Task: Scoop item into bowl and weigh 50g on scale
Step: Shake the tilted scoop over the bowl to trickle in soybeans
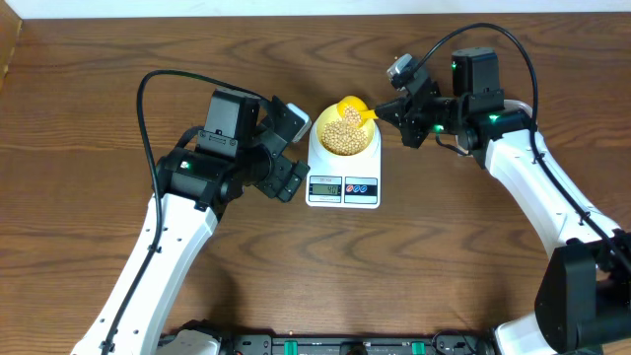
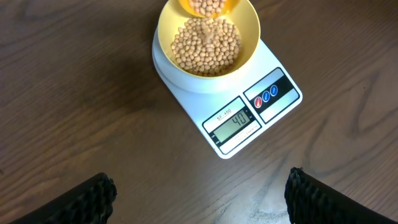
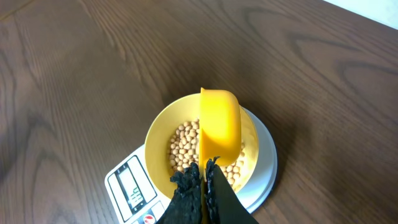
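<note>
Your right pincer [image 3: 204, 169] clamps the scoop [image 3: 219, 121] by its handle, just ahead over the bowl [image 3: 155, 140] of beans [image 3: 180, 142] (bowl on scale [image 2: 273, 74]). Your left pincer [image 2: 200, 196] gapes wide, empty.

Bowl [image 2: 250, 42] of beans [image 2: 205, 48] sits on the scale [image 2: 202, 102].

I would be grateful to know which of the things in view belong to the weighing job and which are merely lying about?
In the job:
- beans
- pale yellow bowl, standing on the scale
- scale
- yellow scoop, tipped over the bowl
- right gripper, shut on the scoop

Not in use:
- left gripper, open, holding nothing
- wooden table
</note>
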